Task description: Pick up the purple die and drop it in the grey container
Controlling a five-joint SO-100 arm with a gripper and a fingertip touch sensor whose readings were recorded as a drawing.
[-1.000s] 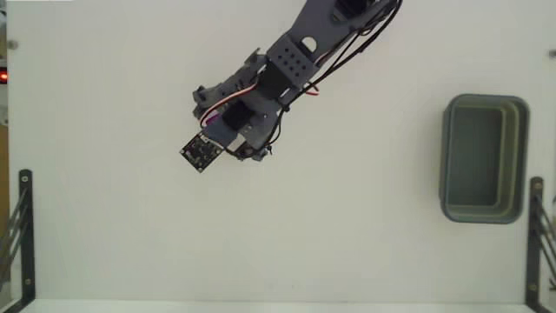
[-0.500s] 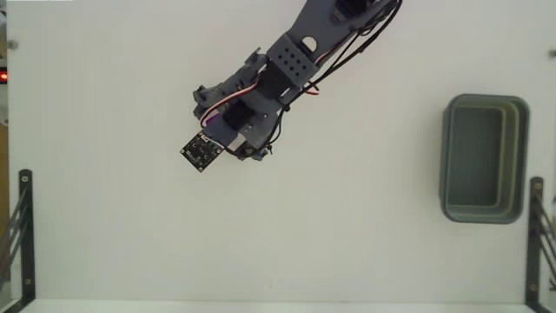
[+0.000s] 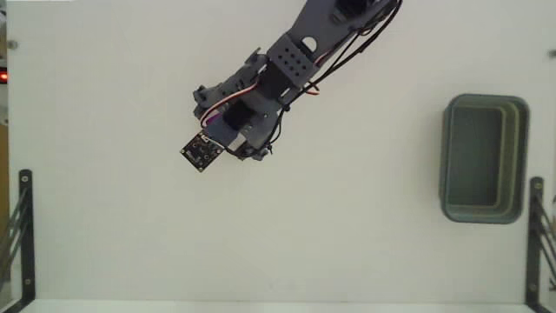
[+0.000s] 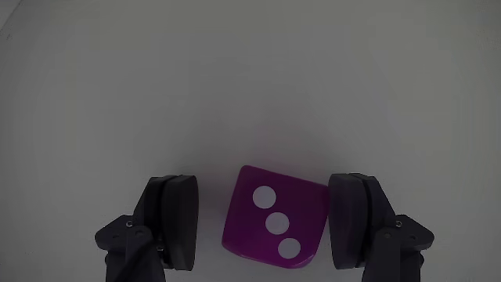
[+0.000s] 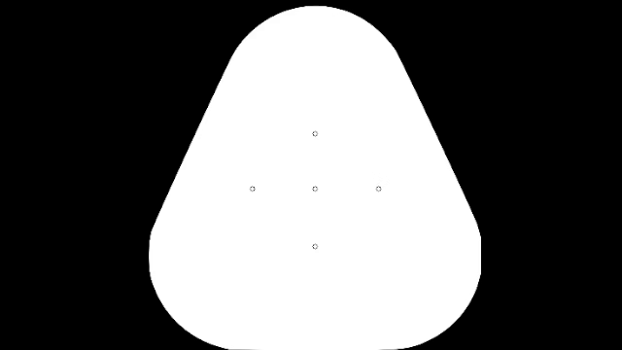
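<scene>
Item one: my pincer (image 4: 266,223), seen in the wrist view from above and behind. Both dark grey fingers enter from the bottom edge, one at the left (image 4: 174,219), one at the right (image 4: 354,219). They stand apart, wider than the die between them. The right finger sits just beside the die's right face; whether it touches I cannot tell. A clear strip of surface shows between the left finger and the die. I have hold of nothing.

Item two: the purple die (image 4: 274,219). Magenta-purple cube, rounded corners, resting on the white surface (image 4: 235,78) between my fingers, turned slightly askew to them. The upward face shows three white dots in a diagonal line. In the fixed view it is hidden under my arm.

Item three: my arm (image 3: 287,65), fixed view. It reaches in from the top edge of the surface, right of centre, and slants down toward the left part. A small black square circuit board (image 3: 201,151) sits at its lower left tip.

Item four: the grey container (image 3: 483,158). Grey-green rectangular bin, thick rim, rounded corners, standing near the right edge of the surface, well apart from my arm.

Item five: black metal brackets (image 3: 22,226) at the left and right edges.
</scene>
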